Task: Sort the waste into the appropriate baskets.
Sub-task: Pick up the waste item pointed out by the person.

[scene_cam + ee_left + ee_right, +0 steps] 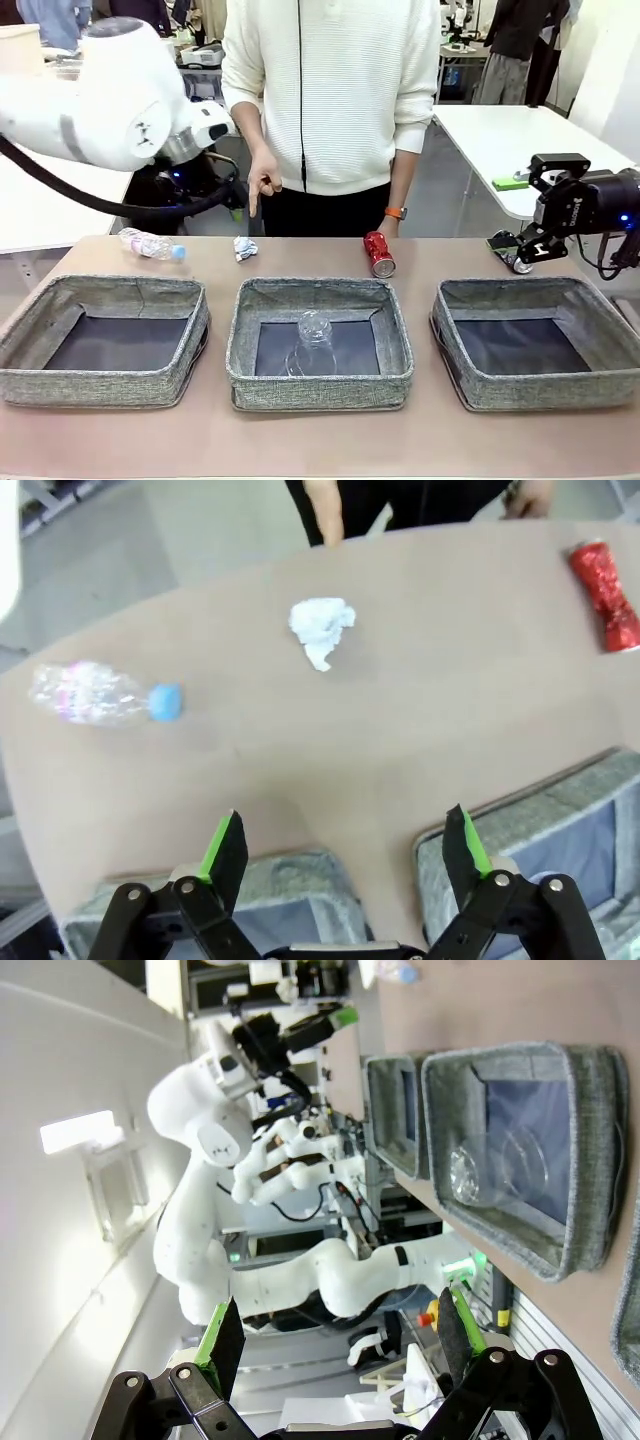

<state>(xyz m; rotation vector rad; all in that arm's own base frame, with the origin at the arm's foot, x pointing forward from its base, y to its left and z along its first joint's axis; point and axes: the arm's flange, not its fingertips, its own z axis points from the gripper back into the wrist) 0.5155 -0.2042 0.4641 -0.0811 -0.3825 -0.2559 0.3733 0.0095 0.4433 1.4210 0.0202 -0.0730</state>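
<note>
The small crumpled paper ball (245, 247) lay on the table's far side, just beyond the middle basket (320, 388) and below a person's downward-pointing hand (264, 186). To its left lay the clear bottle (150, 244) on its side, blue cap toward the ball; to its right lay the red can (379, 254), also on its side. The clear plastic cup (312, 345) stood mouth-down inside the middle basket, while the left basket (100, 386) and right basket (545, 390) held nothing.

In the left wrist view, the paper ball (321, 628) sat ahead of the left gripper (345, 825), roughly on the line between its fingers but well apart from them. The bottle (100, 694) was off to one side and the can (605, 596) far to the other. That gripper's jaws stood spread wide, holding nothing.

The right gripper (340, 1315) was likewise spread and held nothing, with the cup (490, 1165) well beyond it.
</note>
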